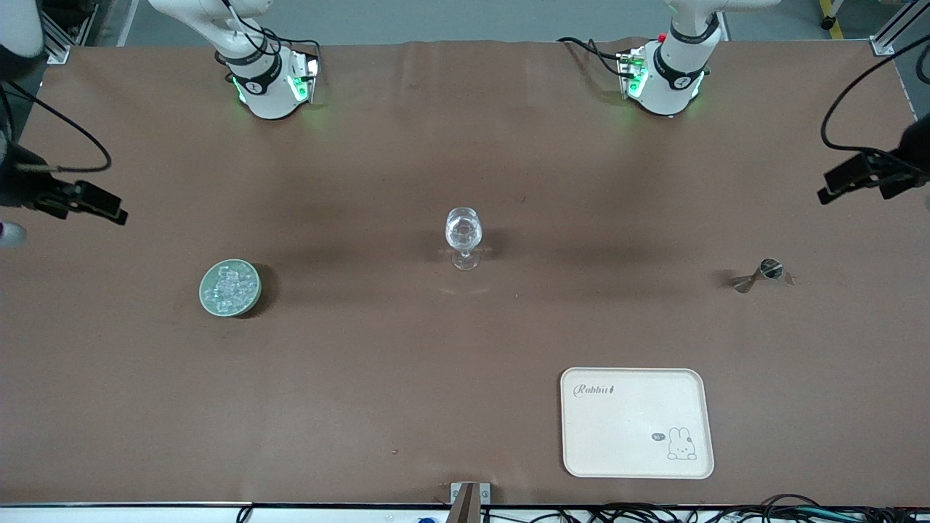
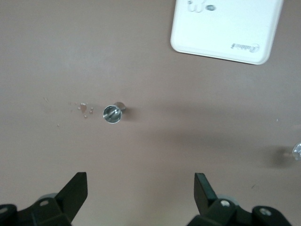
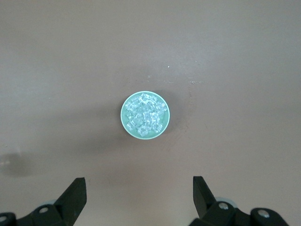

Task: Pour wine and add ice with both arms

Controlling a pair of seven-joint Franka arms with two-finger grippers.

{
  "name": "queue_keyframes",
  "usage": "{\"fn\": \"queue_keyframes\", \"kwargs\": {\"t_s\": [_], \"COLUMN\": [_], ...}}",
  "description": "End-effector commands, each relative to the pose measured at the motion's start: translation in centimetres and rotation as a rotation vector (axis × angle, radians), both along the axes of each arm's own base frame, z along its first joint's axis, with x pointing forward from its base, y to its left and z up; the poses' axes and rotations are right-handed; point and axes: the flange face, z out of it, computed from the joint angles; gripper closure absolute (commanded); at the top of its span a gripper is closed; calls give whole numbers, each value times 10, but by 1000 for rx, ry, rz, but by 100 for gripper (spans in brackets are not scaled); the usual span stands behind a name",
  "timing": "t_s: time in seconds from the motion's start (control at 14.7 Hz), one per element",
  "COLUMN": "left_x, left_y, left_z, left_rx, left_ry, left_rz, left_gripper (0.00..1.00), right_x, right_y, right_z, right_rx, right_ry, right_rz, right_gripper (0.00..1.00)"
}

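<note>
1. The table (image 1: 407,407) is covered in brown, and both arms have their bases along the top of the front view, lit green.
2. The left gripper (image 1: 864,178) hangs at the middle right edge of the front view, up in the air over the left arm's end of the table. Its jaws stand wide apart and hold nothing; in the left wrist view the two black fingers (image 2: 75,190) show at the bottom of the frame with bare table between them.
3. The jigger (image 1: 759,274) stands on the table at the middle right of the front view, a small shiny hourglass shape. In the left wrist view it sits left of centre, its round mouth facing up. I cannot see any wine in it.
4. The right gripper (image 1: 83,200) hangs at the middle left edge of the front view, over the right arm's end of the table. Its jaws are also wide apart and empty.
5. The dish (image 1: 229,288) is pale green and round, at the middle left of the front view. The ice (image 3: 145,116) lies heaped in it as small clear cubes, at the centre of the right wrist view.
6. The glass (image 1: 463,236) stands upright at the centre of the front view, between dish and jigger and well apart from both.
7. The tray (image 1: 636,423) lies flat at the lower right of the front view, nearer the front camera than the jigger, printed with a rabbit.
</note>
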Motion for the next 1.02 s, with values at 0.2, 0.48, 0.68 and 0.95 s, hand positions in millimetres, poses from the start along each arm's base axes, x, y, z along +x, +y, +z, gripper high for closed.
{"fn": "queue_keyframes", "kwargs": {"t_s": [0.2,0.48,0.68,0.95], "left_x": [17,13,13,2], "left_y": [123,202,233,256], "left_z": [-76,-146,-201,-274], "left_rx": [-160,-296,-345,-446], "left_ry": [101,159,223,351], "left_rz": [305,559,744,897], "left_gripper": [0,0,0,0], "right_x": [27,17,-8,-24], "right_y": [-6,0,6,14], "right_z": [-127,-207,-253,-290], "right_rx": [-14,-18,-18,-18], "right_ry": [-27,-92,-93,-81], "right_rz": [-16,-3,7,19], "right_gripper": [0,0,0,0]}}
